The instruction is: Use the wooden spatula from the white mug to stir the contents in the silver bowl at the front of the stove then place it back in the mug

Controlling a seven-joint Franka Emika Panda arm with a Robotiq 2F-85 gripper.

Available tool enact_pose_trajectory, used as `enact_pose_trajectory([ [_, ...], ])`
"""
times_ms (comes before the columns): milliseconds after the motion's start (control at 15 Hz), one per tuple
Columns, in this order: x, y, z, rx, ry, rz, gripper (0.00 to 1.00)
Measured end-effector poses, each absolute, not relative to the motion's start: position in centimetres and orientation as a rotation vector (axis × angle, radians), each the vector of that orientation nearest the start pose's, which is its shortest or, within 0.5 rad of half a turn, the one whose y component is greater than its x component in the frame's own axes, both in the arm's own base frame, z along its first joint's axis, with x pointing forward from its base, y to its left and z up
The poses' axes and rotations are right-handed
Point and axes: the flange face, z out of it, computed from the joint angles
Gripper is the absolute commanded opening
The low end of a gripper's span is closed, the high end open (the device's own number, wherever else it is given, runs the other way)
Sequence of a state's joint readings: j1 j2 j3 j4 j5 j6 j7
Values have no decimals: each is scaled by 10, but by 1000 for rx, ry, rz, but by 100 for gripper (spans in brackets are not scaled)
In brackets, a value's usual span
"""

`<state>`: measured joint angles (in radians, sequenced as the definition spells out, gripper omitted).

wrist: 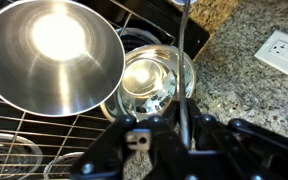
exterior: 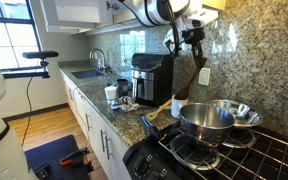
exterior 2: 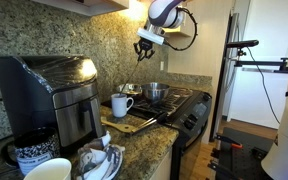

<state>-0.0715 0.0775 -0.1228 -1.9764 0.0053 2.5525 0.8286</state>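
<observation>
I'm up high over the stove, and my gripper is clamped on the wooden spatula. Down the wrist view the handle runs straight away from me between the fingers, which pinch it on both sides, so the grip looks firm. The blade end reaches down into the white mug.

The white mug stands on the counter just beside the stove, with the utensil's end in it. So I judge the spatula is being put back into the mug, about to be let go.

Straight below me sit two steel bowls. The wide, shiny, flared bowl sits in the middle of my wrist view and isn't my target. The stirring was for the silver bowl, the deeper, steep-sided one at the front of the stove. The handle's line crosses the flared bowl, well right of the deep one, so I'm not aligned with the deep one.

Next comes lowering the spatula into the mug and letting go. I can't make out what's inside the bowl from here.
</observation>
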Motion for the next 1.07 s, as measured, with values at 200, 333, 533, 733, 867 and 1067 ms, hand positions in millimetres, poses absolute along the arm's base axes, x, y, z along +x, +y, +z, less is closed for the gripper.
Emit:
enact_pose_trajectory([
  [200, 604, -107, 483, -2580, 1381, -717, 5],
  [333, 606, -101, 480, -2603, 1355, -714, 5],
  [533, 609, -94, 473, -2636, 1313, -701, 5],
  [733, 612, -86, 464, -2676, 1261, -684, 5],
  [867, 614, -81, 459, -2698, 1230, -674, 4],
  [1067, 616, -76, 454, -2727, 1188, -667, 44],
])
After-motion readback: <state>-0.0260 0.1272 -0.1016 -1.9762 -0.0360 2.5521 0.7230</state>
